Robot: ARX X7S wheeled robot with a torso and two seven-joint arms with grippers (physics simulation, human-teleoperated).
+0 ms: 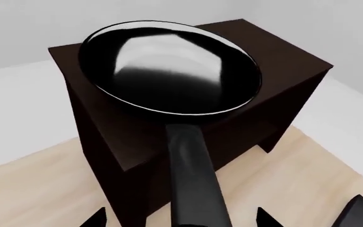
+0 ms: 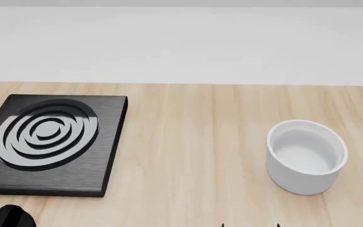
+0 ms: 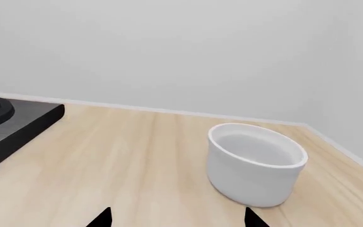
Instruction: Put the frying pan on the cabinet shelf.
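Pan [image 1: 168,66] on dark cabinet, handle [image 1: 194,179] between open fingers of left gripper [image 1: 181,220], not clamped. Right gripper [image 3: 178,218] spread wide, empty, near white bowl [image 3: 254,163].

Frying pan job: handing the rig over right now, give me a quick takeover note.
Left hand: open around the frying pan's handle, not holding it; the fingertips barely show at the frame edge.
Right hand: open, empty, over the wooden table near the white bowl.
Pan sits level on the dark cabinet.
The black ringed slab is bare.
Left: withdraw.
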